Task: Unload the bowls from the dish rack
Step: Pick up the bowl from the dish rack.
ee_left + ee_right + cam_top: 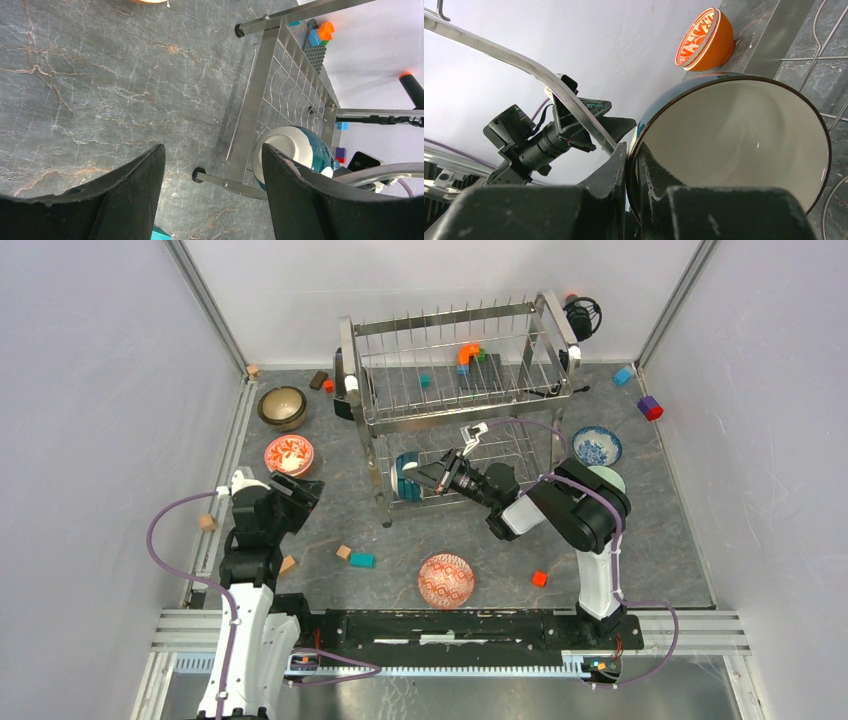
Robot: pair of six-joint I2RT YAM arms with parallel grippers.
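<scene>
The steel dish rack (455, 360) stands at the back middle. On its lower tier a teal bowl (407, 478) with a white inside and dark rim stands on edge. My right gripper (425, 478) reaches into that tier and is shut on the bowl's rim, one finger inside and one outside, as the right wrist view shows (633, 170) on the bowl (744, 130). My left gripper (300, 485) is open and empty, next to the orange bowl (288, 454). The left wrist view shows the rack's corner (260, 90) and the teal bowl (300, 145) beyond my open gripper (212, 172).
On the table stand a brown-gold bowl (282, 406), a red-and-white bowl (446, 580), a blue-and-white bowl (597, 446) and a pale green bowl (612, 478) half hidden by the right arm. Small blocks (362, 560) lie scattered around. A black stand (582, 312) is behind the rack.
</scene>
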